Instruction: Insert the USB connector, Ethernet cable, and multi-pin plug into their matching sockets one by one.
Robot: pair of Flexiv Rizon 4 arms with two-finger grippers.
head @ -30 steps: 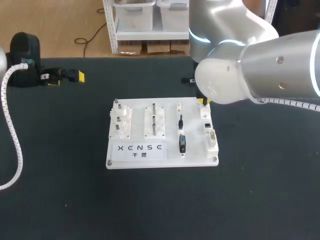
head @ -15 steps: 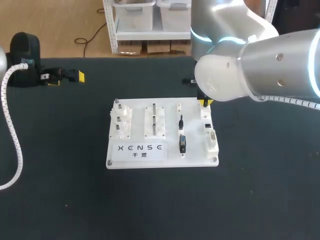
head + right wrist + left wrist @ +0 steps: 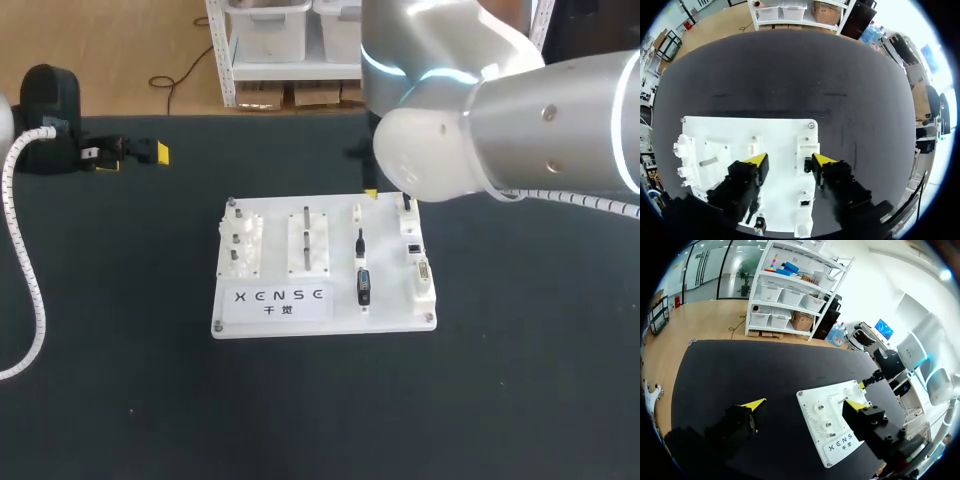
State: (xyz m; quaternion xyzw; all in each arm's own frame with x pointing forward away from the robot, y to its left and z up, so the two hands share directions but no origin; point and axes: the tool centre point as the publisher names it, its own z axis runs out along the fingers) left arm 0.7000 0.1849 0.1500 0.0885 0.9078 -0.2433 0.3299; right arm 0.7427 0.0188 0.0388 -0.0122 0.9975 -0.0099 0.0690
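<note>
The white socket board (image 3: pixel 270 262) lies mid-table. My right gripper (image 3: pixel 388 197) hangs over its back right corner, open, its yellow tips apart. In the right wrist view a small black connector (image 3: pixel 808 164) stands in the white socket block (image 3: pixel 805 145), between the right gripper's (image 3: pixel 789 160) fingers and close to one of them; neither finger visibly presses it. A thin black cable (image 3: pixel 362 241) and a black plug (image 3: pixel 363 286) lie in the board's middle column. My left gripper (image 3: pixel 805 404) is open and empty at the table's far left (image 3: pixel 135 153).
The board's right column holds a small square socket (image 3: pixel 414 247) and a wide multi-pin socket (image 3: pixel 424 270). White gear and peg fixtures (image 3: pixel 240 245) stand on the board's left half. A ribbed white hose (image 3: pixel 25 270) runs along the left edge.
The right gripper's fingers have spread apart from nearly shut, letting go of the small black connector. The right arm has shifted slightly left. The left arm has not moved.
</note>
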